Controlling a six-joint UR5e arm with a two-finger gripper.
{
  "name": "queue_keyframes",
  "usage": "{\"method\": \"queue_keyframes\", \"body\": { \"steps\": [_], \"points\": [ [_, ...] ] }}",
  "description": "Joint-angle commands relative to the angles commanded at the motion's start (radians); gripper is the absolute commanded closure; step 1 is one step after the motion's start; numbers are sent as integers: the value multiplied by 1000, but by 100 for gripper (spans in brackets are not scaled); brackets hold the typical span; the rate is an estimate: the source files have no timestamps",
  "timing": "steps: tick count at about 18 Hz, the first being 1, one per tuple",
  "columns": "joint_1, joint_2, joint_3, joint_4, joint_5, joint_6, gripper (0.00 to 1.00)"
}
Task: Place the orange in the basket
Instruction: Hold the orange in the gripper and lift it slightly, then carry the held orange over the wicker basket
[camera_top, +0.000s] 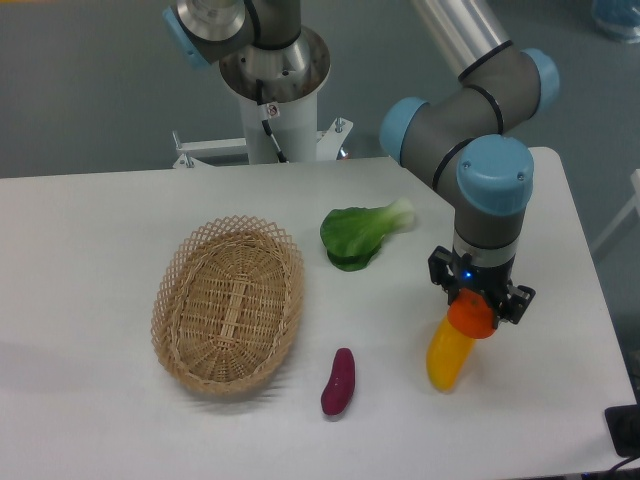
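While the tool (472, 300) is gripping the orange (471, 316) at the worktop's (100, 220) right side (just above a yellow fruit (447, 358)), the basket (228, 304) is sitting well apart at left, beside a purple vegetable (338, 382).

Bok choy (358, 236), purple yam (338, 382) (lying lengthwise) — yellow fruit (447, 360)

No text, label, brand, number or sign can be read anywhere in the frame: none on the arm, on the desk (120, 220), or on the objects.
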Motion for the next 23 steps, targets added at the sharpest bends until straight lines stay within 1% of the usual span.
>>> {"method": "queue_keyframes", "body": {
  "steps": [10, 16, 18, 20, 23],
  "points": [
    [0, -8, 11, -9, 9, 0, 41],
    [-9, -2, -5, -9, 8, -20, 42],
    [-14, 2, -14, -9, 6, -47, 42],
    [-40, 6, -28, -8, 9, -98, 42],
    [-80, 8, -40, -8, 9, -132, 42]
  ]
}}
